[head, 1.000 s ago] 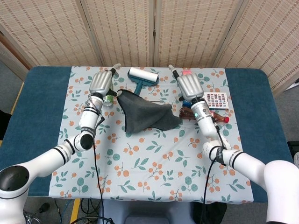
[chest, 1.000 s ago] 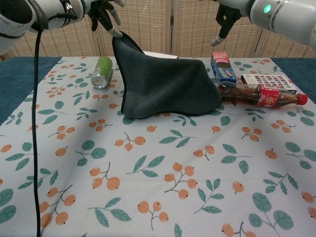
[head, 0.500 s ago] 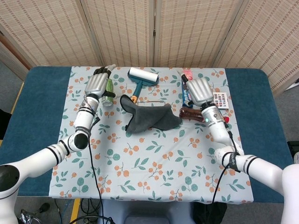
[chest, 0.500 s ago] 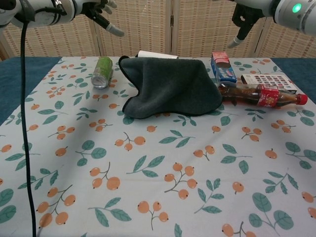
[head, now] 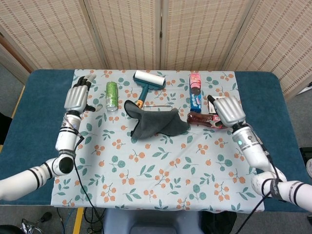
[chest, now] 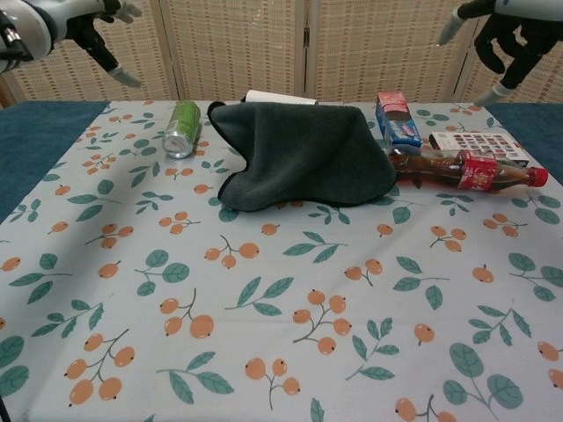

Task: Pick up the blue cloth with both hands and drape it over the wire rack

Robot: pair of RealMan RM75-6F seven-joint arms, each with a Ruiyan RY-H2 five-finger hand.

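The dark blue-grey cloth (head: 157, 122) lies in a raised hump at the middle of the floral tablecloth, and no hand touches it. From the chest view the cloth (chest: 303, 156) stands up like a tent, one corner curled at its top left. A thin wire edge of the rack shows behind the cloth in the head view; the rest is hidden. My left hand (head: 78, 97) hovers out by the table's left side, fingers apart and empty. My right hand (head: 229, 110) is over the right side above the bottle, also empty with its fingers spread. Each hand (chest: 98, 26) (chest: 503, 28) shows high up in the chest view.
A green can (head: 112, 95) lies left of the cloth and a lint roller (head: 148, 80) lies behind it. A pink and blue box (head: 195, 90), a cola bottle (chest: 466, 169) and a colour card (chest: 479, 144) sit to the right. Folding screens stand behind the table.
My left hand let go of the cloth's raised corner, which dropped onto the hump. Both hands moved apart, outward to the table's sides and back toward me.
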